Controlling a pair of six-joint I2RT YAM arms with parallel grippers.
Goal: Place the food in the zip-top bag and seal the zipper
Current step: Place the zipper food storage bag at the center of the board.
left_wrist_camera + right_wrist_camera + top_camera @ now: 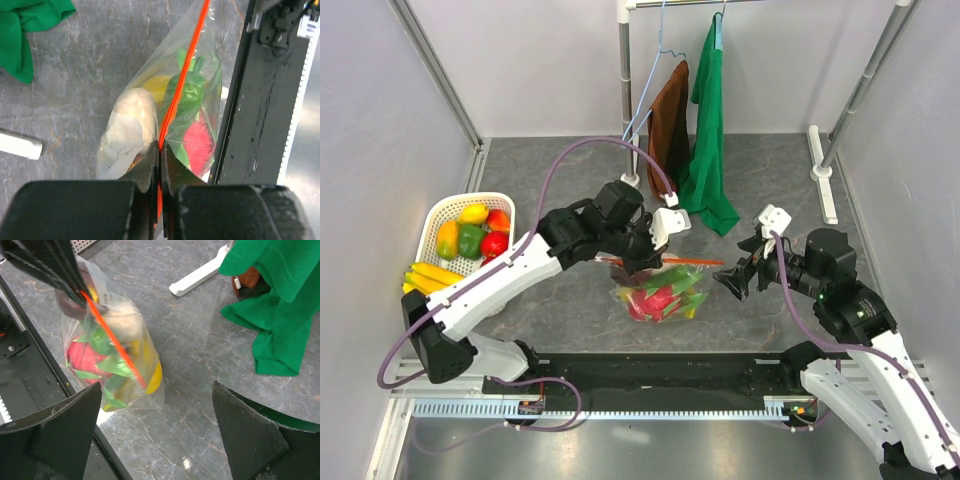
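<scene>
The zip-top bag (658, 295) hangs over the table with red, green, yellow and whitish food inside. My left gripper (638, 262) is shut on the zipper (692, 261) near its middle and holds the bag up. In the left wrist view the jaws (160, 145) pinch the red-orange zipper (182, 75), with the whitish piece (132, 112) and a red piece (200, 145) below. My right gripper (732, 280) is open and empty, just right of the bag (110, 355). In its own view it (156, 390) is apart from the zipper (112, 340). I cannot make out the slider.
A white basket (445, 215) at the left holds more food, with a banana bunch (430, 275) at its near edge. Green cloth (708, 140) and brown cloth (669, 125) hang from a rack at the back. A black rail (660, 372) runs along the near edge.
</scene>
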